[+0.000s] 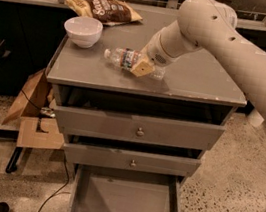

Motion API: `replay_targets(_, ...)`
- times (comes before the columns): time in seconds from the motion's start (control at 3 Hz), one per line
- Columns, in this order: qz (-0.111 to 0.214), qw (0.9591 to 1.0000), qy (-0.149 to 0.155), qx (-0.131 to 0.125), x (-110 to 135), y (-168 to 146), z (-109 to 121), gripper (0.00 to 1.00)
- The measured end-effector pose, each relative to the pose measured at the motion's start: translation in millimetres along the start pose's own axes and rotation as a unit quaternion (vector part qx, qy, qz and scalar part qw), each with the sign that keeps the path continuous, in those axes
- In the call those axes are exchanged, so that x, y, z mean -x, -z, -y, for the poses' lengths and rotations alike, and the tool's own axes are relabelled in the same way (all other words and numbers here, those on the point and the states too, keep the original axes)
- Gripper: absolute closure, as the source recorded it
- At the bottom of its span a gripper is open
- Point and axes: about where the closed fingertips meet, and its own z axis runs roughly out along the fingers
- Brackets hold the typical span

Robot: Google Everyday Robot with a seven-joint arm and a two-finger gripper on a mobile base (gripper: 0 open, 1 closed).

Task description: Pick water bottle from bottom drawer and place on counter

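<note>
A grey cabinet stands on a speckled floor, and on its counter (198,78) I see a white bowl (83,30) and a chip bag (104,9) at the back left. My gripper (143,66) is low over the counter's middle, clamped across the water bottle (122,57). The bottle lies on its side with its cap pointing left. The bottom drawer (125,200) is pulled open.

water bottle (122,57) lies sideways on the counter (198,81) at the pincer (142,67), bottom drawer (127,201) open.
</note>
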Motion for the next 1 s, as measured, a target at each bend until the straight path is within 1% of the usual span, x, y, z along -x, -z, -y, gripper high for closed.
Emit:
replay_targets(0.33,0.0,1.0,0.0,0.0,-0.1,-0.1,0.0,0.81)
replay_targets(0.67,0.0,1.0,0.0,0.0,-0.2,-0.2,0.0,0.58)
replay_targets(1.0,-0.004,0.9998,-0.018,0.01,-6.5,-5.7,1.7,0.35)
